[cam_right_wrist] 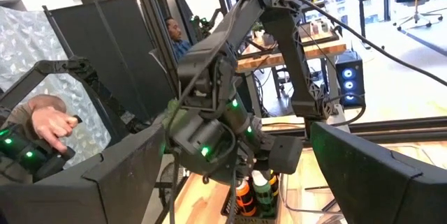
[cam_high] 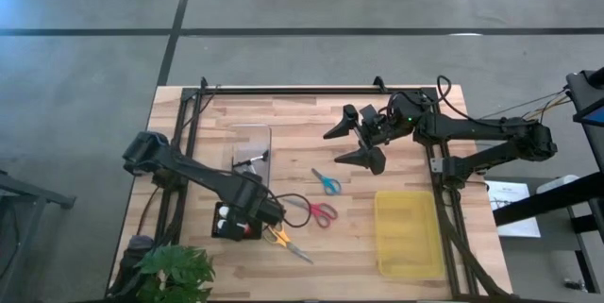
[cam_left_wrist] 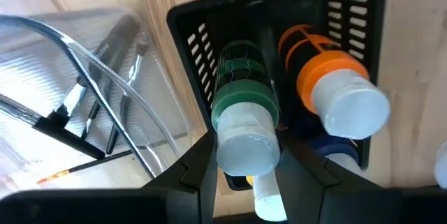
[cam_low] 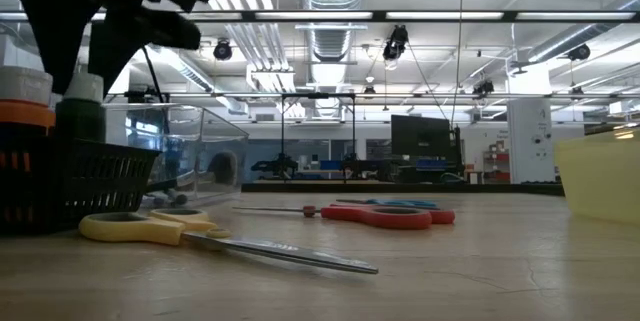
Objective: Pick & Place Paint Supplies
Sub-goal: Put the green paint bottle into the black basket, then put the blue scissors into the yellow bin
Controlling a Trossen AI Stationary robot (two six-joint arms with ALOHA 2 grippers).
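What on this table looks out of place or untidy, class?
Three pairs of scissors lie loose on the wood at different angles: yellow scissors beside the black tray, red scissors and blue scissors further out. The yellow bin looks empty. Nothing appears spilled or broken.

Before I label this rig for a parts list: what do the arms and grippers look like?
Both arms are black and jointed, with black cables looping alongside. The left gripper has two flat dark fingers. The right gripper has two wedge-shaped black fingers and a small green light on its wrist.
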